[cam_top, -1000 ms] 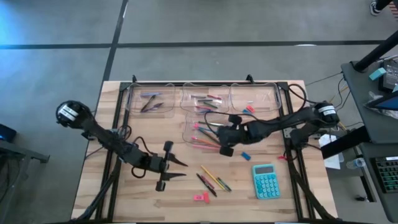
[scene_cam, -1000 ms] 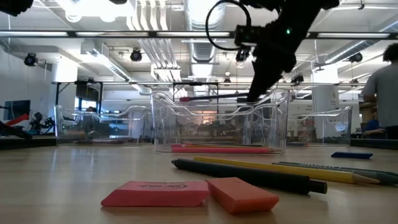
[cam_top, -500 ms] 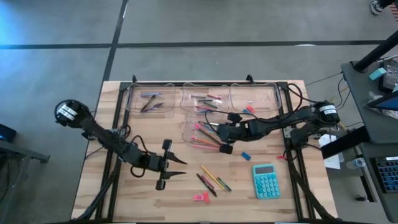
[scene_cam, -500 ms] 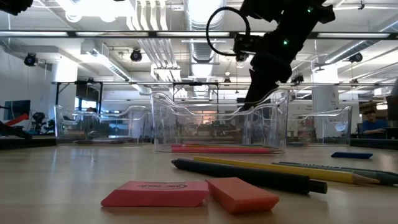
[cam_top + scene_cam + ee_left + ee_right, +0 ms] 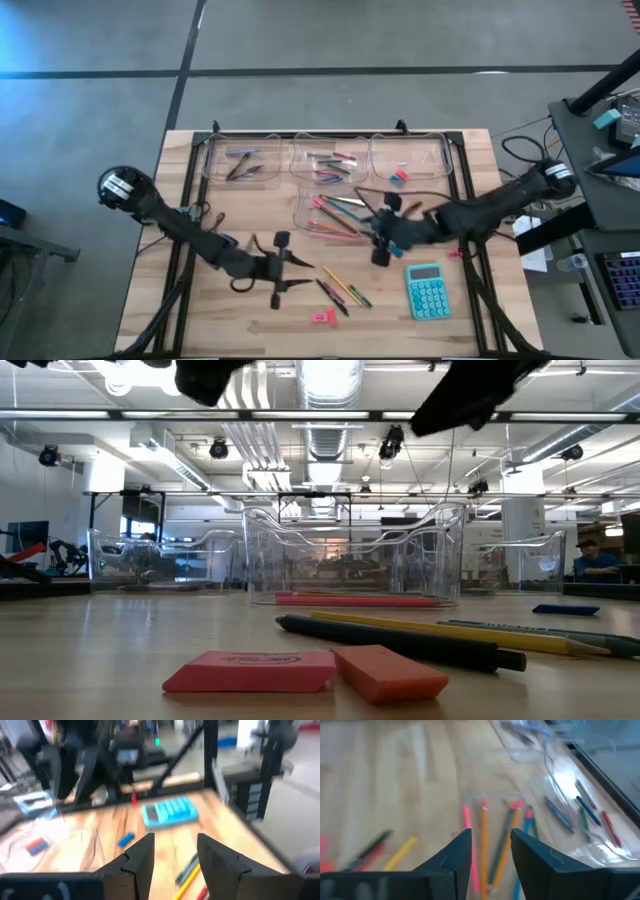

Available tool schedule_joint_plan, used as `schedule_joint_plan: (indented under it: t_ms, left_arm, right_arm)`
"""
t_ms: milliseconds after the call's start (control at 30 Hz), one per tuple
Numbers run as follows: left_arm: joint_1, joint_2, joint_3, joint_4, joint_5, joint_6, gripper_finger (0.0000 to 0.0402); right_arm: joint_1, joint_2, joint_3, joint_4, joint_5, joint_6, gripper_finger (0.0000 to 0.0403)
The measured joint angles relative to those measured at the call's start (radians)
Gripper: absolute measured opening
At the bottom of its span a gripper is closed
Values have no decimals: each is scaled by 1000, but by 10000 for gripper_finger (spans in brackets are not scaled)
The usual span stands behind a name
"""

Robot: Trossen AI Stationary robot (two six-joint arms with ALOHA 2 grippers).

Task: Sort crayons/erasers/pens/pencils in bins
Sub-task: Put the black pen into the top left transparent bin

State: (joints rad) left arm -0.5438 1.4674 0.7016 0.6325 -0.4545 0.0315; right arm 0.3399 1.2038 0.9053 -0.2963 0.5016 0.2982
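On the left of the tabletop (image 5: 190,300), the left gripper (image 5: 292,276) hovers high with its fingers parted and nothing between them. It points at the loose cluster of a pen (image 5: 331,297) and pencils (image 5: 347,288) just beyond its tips, with two pink erasers (image 5: 323,317) lying a little nearer the front edge. In the left wrist view the open jaws frame the yellow and green pencils, with a blue eraser (image 5: 125,839) and the teal calculator (image 5: 170,812) farther off.

Across the back stand three clear bins in a row: the left bin (image 5: 212,165) holds dark pens, the middle bin (image 5: 300,160) short crayons, the right bin (image 5: 440,155) erasers. A fourth bin (image 5: 303,212) stands in front of the middle one and holds long pencils.

On the right, the right gripper (image 5: 378,238) sits just beside the pencil bin's right edge, jaws parted and empty, with the bin's pencils in its wrist view.

My judgement: a pencil drop looks finished on the right, and the next pick falls to the left gripper. That calls for a short advance over one stick, aligning the jaws across it before closing, and taking only one.
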Motion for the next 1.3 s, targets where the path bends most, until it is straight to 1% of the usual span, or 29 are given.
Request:
schedule_joint_plan:
  t_ms: [133,233,300,433,533,600,733,833,1067,1300]
  left_arm:
    - [13,92,69,-96,8,0,134]
    - [33,153,107,-163,56,-19,134]
    - [50,192,122,-187,111,-58,134]
    - [97,275,150,-213,253,-131,134]
    - [128,331,187,-248,359,-171,134]
    - [139,357,218,-295,385,-174,134]
    - [145,389,273,-454,396,-147,134]
    - [147,397,285,-506,398,-130,134]
    - [154,397,270,-516,386,-122,134]
    - [164,449,285,-498,373,-125,134]
  right_arm:
    - [130,-41,-90,135,71,21,123]
    - [214,-51,-125,193,134,51,123]
    - [268,-44,-129,206,183,73,123]
    - [361,-14,-129,221,289,94,123]
    - [403,4,-129,232,312,98,123]
    - [418,16,-128,243,314,98,123]
    - [437,35,-128,266,314,97,123]
    - [446,47,-128,264,312,97,123]
    - [448,81,-129,272,312,96,123]
    - [448,108,-129,279,311,95,123]
